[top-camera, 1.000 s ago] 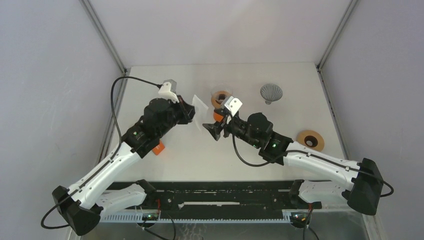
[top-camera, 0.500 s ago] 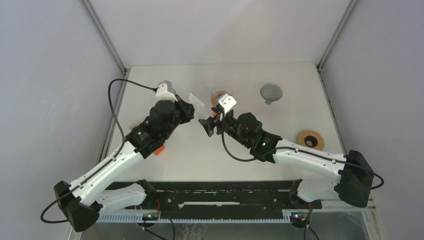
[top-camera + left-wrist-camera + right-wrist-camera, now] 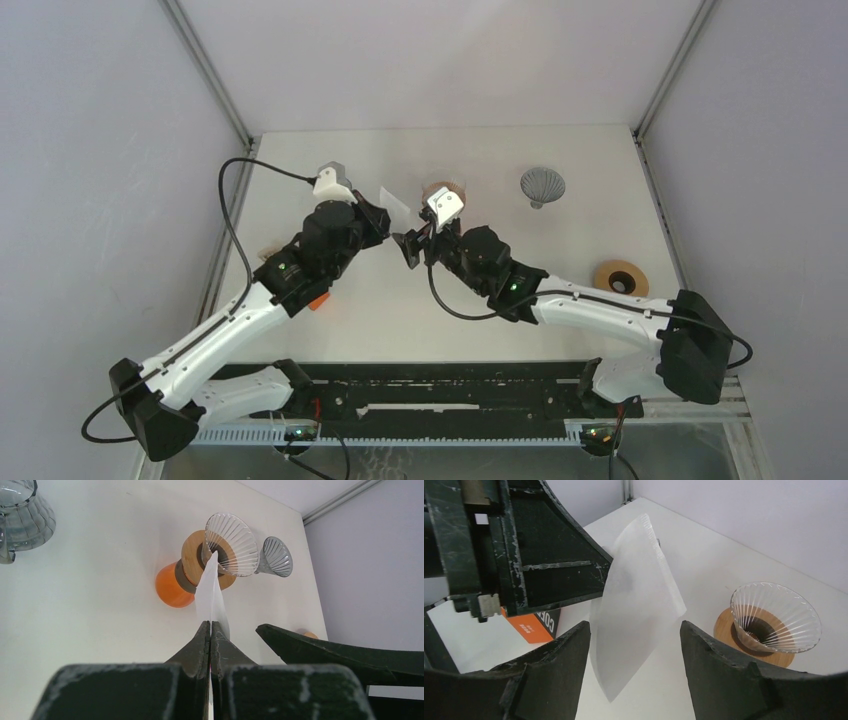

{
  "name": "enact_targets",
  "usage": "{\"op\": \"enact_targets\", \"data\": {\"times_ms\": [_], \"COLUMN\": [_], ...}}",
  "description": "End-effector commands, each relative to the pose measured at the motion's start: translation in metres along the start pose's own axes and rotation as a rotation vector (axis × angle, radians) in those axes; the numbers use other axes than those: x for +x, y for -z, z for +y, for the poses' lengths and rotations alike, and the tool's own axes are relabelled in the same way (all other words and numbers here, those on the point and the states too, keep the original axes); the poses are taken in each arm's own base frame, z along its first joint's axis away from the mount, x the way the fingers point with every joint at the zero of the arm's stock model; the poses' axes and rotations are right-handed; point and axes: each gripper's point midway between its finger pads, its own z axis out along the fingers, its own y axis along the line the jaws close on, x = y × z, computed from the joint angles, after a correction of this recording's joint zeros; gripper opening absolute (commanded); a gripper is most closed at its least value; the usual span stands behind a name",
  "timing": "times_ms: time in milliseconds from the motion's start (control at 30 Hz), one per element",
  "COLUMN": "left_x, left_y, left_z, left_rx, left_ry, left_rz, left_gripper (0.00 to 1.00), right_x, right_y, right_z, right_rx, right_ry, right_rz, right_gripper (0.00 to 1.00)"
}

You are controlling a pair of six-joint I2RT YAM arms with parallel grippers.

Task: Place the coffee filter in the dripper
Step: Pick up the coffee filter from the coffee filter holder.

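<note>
Your left pincer (image 3: 210,627) pinches the filter (image 3: 212,595) by its edge. Your right pincer (image 3: 634,630) gapes wide, one finger either side of it. The dripper (image 3: 231,544) stands ahead of the left tips.

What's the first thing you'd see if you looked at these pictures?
The white paper coffee filter, held up over the middle of the table and pinched in the left gripper. The right gripper is open close by it. A clear ribbed dripper stands on a wooden ring just behind.
</note>
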Motion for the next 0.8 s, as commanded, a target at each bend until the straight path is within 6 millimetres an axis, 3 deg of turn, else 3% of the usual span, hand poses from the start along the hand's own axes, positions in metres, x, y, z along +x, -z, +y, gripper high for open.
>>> {"op": "enact_targets", "data": {"times_ms": [0,300,633,767], "left_x": [-0.032,-0.032,-0.029,-0.027], "left_y": [0.008,0.007,0.004,0.002], "left_z": [-0.025,-0.026,-0.031,-0.033], "left_rx": [0.053,0.055,0.065,0.069], "left_ry": [0.048,0.047,0.058,0.051], "left_rz": [-0.079,-0.076,-0.065,-0.055], "left_gripper": [0.00,0.00,0.00,0.00], "right_x": [-0.035,-0.027,-0.019,-0.018], "right_y": [-0.005,-0.005,-0.012,-0.013], "right_z": [-0.004,-0.024,-0.019,-0.022], "right_rx": [0.045,0.164,0.153,0.167], "right_ry": [0.000,0.047,0.077,0.088], "right_rz": [-0.095,-0.072,-0.043,-0.039], "right_gripper": [0.73,0.62,0.50,0.38]}}
